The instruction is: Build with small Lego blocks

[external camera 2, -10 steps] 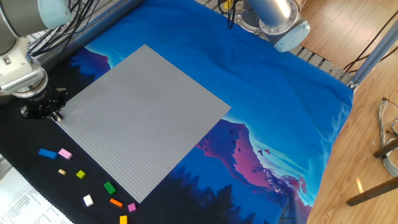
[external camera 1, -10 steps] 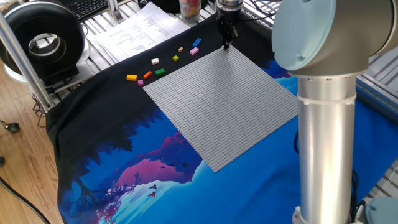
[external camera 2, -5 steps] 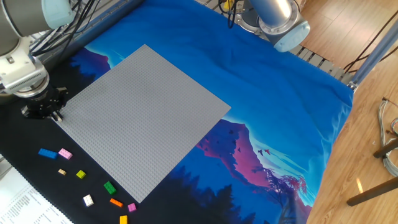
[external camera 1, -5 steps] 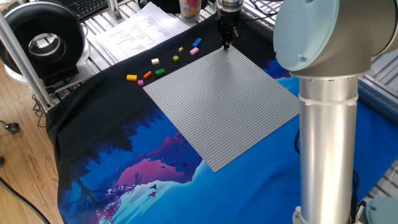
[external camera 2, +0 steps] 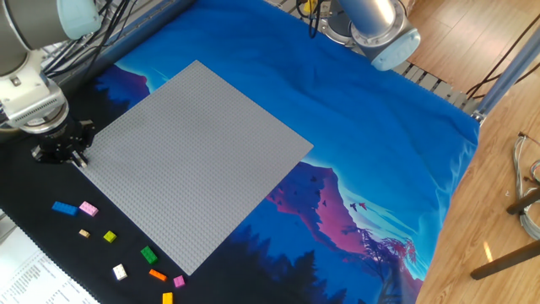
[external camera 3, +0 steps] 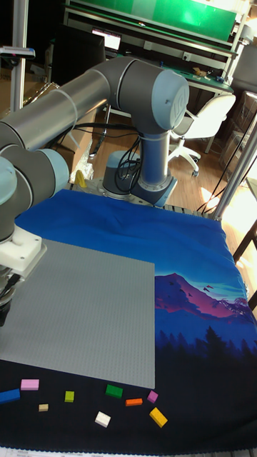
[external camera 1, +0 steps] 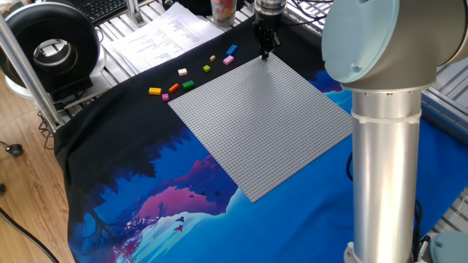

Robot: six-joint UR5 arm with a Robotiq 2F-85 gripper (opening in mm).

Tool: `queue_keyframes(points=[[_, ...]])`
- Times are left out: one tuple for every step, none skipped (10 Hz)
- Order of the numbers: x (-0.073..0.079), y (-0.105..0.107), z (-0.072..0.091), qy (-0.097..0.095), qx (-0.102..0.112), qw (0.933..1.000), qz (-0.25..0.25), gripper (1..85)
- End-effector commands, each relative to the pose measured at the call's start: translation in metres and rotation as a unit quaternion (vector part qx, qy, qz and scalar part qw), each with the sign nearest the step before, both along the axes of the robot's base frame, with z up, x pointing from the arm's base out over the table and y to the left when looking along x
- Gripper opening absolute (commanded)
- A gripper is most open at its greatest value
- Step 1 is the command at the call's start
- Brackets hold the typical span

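Note:
Several small Lego blocks lie in a loose row on the black cloth by one edge of the grey baseplate (external camera 1: 263,124): an orange-yellow one (external camera 1: 154,91), red (external camera 1: 174,88), green (external camera 1: 189,85), white (external camera 1: 182,72), lime (external camera 1: 207,69), pink (external camera 1: 228,60) and blue (external camera 1: 232,50). The other fixed view shows the same row, from blue (external camera 2: 64,208) to yellow (external camera 2: 167,298). My gripper (external camera 1: 265,52) points straight down at the baseplate's corner (external camera 2: 84,162), a short way from the blue block. Its fingers are together with nothing visible between them.
Printed paper sheets (external camera 1: 161,36), a black round device (external camera 1: 51,47) and a cup (external camera 1: 223,9) sit beyond the blocks. My arm's thick column (external camera 1: 384,146) stands at the right, and its base (external camera 2: 371,25) is at the table's near side.
The gripper has drifted very slightly at the baseplate corner. The blocks have not moved.

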State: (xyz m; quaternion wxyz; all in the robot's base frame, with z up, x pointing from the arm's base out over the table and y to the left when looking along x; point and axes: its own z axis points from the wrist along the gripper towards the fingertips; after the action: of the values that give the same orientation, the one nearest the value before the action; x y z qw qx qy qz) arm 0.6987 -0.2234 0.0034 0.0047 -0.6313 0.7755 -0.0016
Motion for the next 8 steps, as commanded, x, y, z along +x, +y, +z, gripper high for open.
queue_keyframes(points=[[0.0019,0.0017,-0.0008,-0.004,0.007,1.0,-0.002,15.7],[0.0021,0.0007,-0.0005,-0.005,0.005,1.0,-0.001,15.7],[0.0016,-0.0005,0.0009,-0.005,0.003,1.0,0.0,15.7],[0.0014,-0.0015,0.0027,-0.006,0.0,1.0,0.001,15.7],[0.0011,-0.0019,0.0036,-0.006,0.0,1.0,0.002,15.7],[0.0011,-0.0009,0.0034,-0.006,0.001,1.0,0.003,15.7],[0.0013,0.0036,0.0026,-0.006,0.01,0.9999,0.003,16.0],[0.001,0.0061,0.001,-0.004,0.015,0.9999,0.003,16.3]])
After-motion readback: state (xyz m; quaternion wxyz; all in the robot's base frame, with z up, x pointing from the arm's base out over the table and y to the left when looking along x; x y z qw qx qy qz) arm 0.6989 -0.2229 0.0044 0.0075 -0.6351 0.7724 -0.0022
